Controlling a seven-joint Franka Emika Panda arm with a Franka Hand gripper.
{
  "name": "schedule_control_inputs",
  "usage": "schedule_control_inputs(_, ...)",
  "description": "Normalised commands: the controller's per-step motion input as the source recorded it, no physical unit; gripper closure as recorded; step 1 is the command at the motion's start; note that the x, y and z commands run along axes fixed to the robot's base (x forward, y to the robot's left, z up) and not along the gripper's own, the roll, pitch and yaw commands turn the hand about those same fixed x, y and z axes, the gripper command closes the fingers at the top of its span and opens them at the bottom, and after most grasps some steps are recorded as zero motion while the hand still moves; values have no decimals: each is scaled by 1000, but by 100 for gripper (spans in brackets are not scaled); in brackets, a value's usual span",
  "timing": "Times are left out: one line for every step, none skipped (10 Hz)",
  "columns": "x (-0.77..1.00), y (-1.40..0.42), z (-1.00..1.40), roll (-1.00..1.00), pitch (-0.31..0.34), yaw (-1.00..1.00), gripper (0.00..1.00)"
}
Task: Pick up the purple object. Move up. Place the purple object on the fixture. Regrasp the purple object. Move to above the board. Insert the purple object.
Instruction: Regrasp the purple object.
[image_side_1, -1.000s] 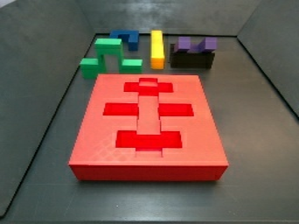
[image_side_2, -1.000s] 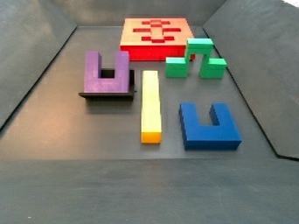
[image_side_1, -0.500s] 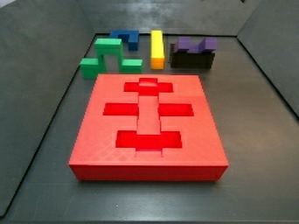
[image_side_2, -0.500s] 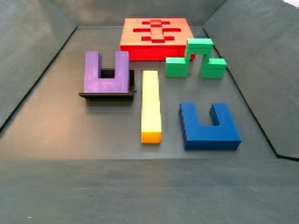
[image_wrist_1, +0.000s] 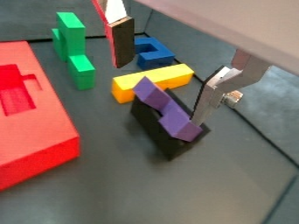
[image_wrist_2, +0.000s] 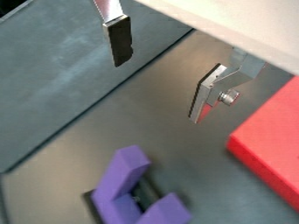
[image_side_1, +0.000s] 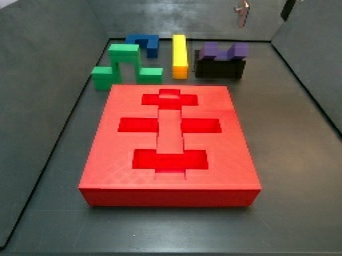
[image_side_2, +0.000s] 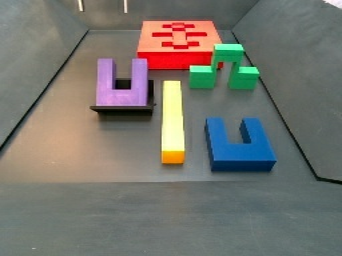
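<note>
Purple block (image_wrist_1: 163, 109) rests on the fixture (image_wrist_1: 163, 138).
Tool (image_wrist_1: 163, 66) hangs above, wide open, empty (a skewed descent could knock the block off).

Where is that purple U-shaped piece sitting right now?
The purple object rests on the black fixture beside the yellow bar. The open gripper hangs above it, empty.

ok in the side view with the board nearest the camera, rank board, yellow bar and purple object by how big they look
1. the board, by far, though nearest the camera
2. the purple object and the yellow bar: too alike to rank

The tool hangs open, top right.
</note>
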Motion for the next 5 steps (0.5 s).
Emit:
schedule_control_inputs(829, 63, 0, 1000, 46, 83, 0)
schedule_control_inputs(840, 69, 0, 1000, 46, 66, 0)
schedule_control_inputs(829, 91, 0, 1000, 6, 29, 0)
schedule_control_inputs(811, 103, 0, 1000, 0, 11, 0)
schedule_control_inputs(711, 126, 0, 1000, 74, 34, 0)
